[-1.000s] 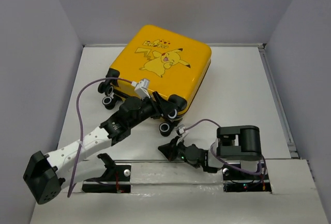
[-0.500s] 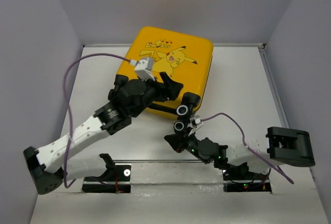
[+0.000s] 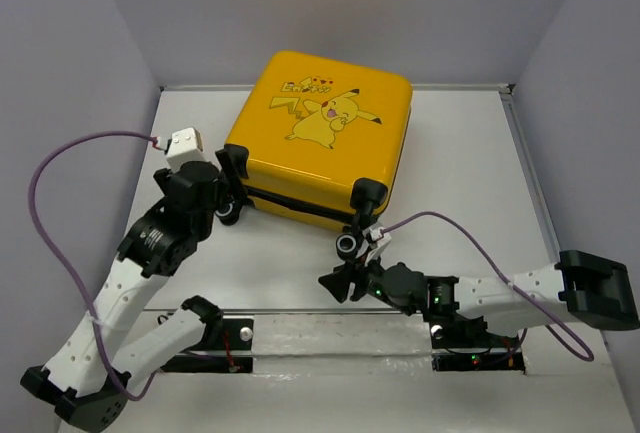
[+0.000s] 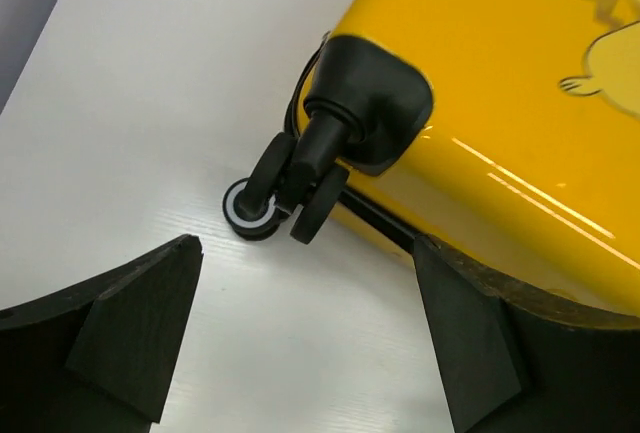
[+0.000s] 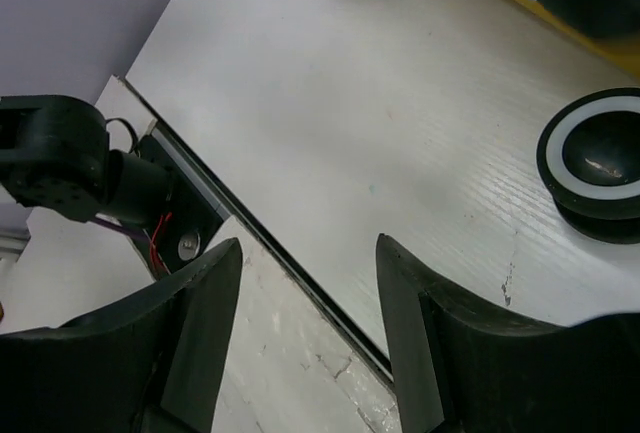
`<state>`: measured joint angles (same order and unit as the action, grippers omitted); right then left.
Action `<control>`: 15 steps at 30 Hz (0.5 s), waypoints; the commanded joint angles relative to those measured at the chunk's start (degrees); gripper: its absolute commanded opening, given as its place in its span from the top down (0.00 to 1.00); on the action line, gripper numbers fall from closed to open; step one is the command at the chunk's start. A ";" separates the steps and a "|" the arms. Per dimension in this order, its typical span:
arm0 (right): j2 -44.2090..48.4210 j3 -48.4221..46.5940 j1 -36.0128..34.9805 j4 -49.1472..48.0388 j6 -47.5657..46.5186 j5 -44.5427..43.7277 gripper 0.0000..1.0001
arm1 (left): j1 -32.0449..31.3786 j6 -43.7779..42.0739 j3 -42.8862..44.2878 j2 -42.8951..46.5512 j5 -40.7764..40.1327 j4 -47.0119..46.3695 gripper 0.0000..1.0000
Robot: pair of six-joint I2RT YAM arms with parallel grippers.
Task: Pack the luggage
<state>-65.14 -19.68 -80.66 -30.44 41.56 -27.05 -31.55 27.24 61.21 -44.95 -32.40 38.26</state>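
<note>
A white bench [image 3: 470,153] with a faint wood-grain finish fills the floor of the enclosure. Plain lavender-grey walls close it in: a back wall [image 3: 330,13], a left wall [image 3: 60,103] and a right wall [image 3: 590,103]. A pale raised strip [image 3: 535,193] runs along the bench's right edge. At the near edge a dark seam [image 5: 270,243] parts the bench from a front board [image 5: 300,373] whose white paint is cracked and rough.
</note>
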 commanded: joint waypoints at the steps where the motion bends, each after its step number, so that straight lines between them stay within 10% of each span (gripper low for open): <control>1: 4.49 1.39 -0.11 1.52 -2.36 1.91 0.35 | 3.33 -8.25 -1.53 -5.66 4.26 0.16 0.01; 15: 11.18 5.53 -0.11 3.01 -3.24 0.77 0.33 | 13.00 -16.17 -1.35 -18.85 15.94 -9.24 0.04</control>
<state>-54.41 -14.50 -80.66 -27.27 39.62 -25.45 -19.00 13.72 59.44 -62.04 -21.41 33.56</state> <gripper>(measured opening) 0.666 0.982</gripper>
